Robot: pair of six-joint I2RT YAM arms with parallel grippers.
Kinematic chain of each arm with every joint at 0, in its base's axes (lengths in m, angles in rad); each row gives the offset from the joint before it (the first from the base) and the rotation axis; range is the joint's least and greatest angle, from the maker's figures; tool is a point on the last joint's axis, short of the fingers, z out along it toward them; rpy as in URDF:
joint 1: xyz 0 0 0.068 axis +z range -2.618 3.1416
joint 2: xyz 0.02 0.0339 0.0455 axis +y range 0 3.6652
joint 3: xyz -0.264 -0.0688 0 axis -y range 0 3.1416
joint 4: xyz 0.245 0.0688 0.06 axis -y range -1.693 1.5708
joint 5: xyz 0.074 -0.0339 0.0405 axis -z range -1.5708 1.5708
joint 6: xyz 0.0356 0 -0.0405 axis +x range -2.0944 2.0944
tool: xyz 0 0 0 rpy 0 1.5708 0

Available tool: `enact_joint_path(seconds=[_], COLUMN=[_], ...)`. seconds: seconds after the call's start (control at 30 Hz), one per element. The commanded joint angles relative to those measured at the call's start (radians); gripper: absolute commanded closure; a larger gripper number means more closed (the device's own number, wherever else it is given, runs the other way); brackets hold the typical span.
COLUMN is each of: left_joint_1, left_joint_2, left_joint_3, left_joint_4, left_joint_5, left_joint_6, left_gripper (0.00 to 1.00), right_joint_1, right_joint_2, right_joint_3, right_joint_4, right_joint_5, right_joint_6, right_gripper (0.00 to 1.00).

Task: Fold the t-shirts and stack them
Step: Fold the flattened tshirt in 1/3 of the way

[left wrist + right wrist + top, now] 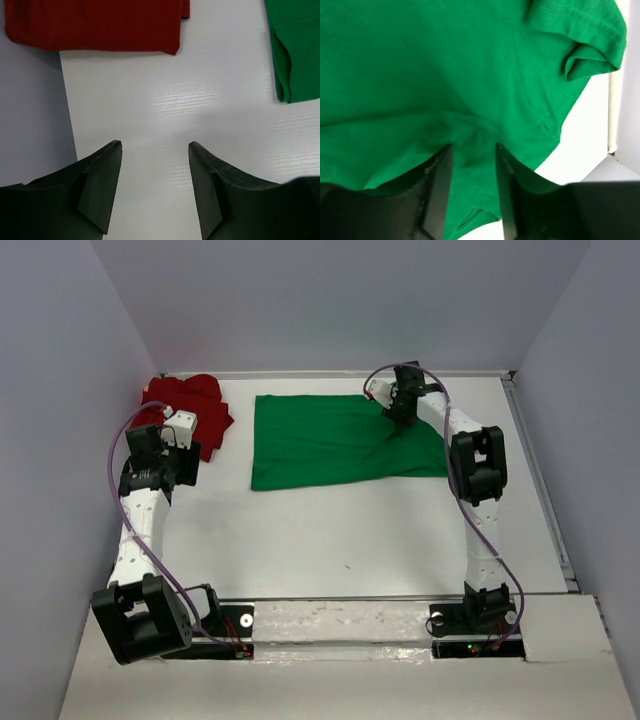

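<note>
Right pincer (472, 146) is seen narrowly parted over the far right part of the bright green cloth t-shirt (420, 60), which is spread lengthwise across the surface (350, 530) and seemingly not clamped. The deep red cloth t-shirt (95, 25) is found far left, just ahead of the partly open, empty left pincer (155, 145).

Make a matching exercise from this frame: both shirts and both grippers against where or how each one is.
Things:
1. green t-shirt
2. red t-shirt
3. left gripper
4. right gripper

Places or states:
A. bunched at the far left corner of the table
B. open above bare table top, just in front of the red shirt
C. jaws apart right over green cloth, near a sleeve
D. laid out flat, centre to right of the far half

Pairs: 1-D, 2-A, 3-B, 4-C
</note>
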Motion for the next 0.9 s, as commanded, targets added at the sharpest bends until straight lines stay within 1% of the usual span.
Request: enact_joint_path(seconds=[0.0, 0.2, 0.33, 0.47, 0.5, 0.57, 0.6, 0.67, 0.73, 0.8, 0.83, 0.87], left_joint_1=[0.006, 0.006, 0.006, 0.006, 0.006, 0.006, 0.001, -0.018, -0.046, -0.097, -0.116, -0.159], left_joint_2=[-0.018, -0.024, -0.026, -0.015, -0.005, 0.009, 0.029, 0.052, 0.095, 0.129, 0.137, 0.143], left_joint_3=[-0.011, -0.016, -0.015, -0.008, -0.005, 0.010, 0.018, 0.042, 0.073, 0.093, 0.110, 0.116], left_joint_4=[0.023, 0.024, 0.024, 0.023, 0.020, 0.005, -0.003, -0.026, -0.052, -0.068, -0.077, -0.078], left_joint_5=[0.020, 0.021, 0.030, 0.072, 0.084, 0.125, 0.150, 0.167, 0.175, 0.175, 0.176, 0.178], left_joint_6=[0.006, 0.005, 0.003, 0.003, 0.003, 0.008, 0.011, 0.017, 0.029, 0.038, 0.044, 0.047], left_gripper=[0.32, 0.32, 0.32, 0.32, 0.32, 0.32, 0.32, 0.32, 0.34, 0.35, 0.37, 0.38], right_joint_1=[-0.006, -0.006, -0.006, -0.006, -0.006, -0.017, -0.017, -0.029, -0.057, -0.071, -0.084, -0.084], right_joint_2=[0.009, 0.015, -0.025, -0.111, -0.158, -0.210, -0.262, -0.313, -0.365, -0.440, -0.491, -0.517], right_joint_3=[0.074, 0.120, 0.086, 0.014, -0.006, -0.047, -0.081, -0.104, -0.153, -0.195, -0.240, -0.267], right_joint_4=[0.036, 0.042, 0.053, 0.054, 0.054, 0.048, 0.027, -0.010, -0.057, -0.076, -0.099, -0.108], right_joint_5=[0.017, 0.023, 0.032, 0.026, 0.023, 0.006, -0.006, -0.048, -0.075, -0.080, -0.084, -0.086], right_joint_6=[0.023, 0.031, 0.045, 0.077, 0.088, 0.131, 0.151, 0.213, 0.270, 0.299, 0.322, 0.335], right_gripper=[0.53, 0.51, 0.51, 0.52, 0.52, 0.51, 0.51, 0.52, 0.56, 0.60, 0.64, 0.65])
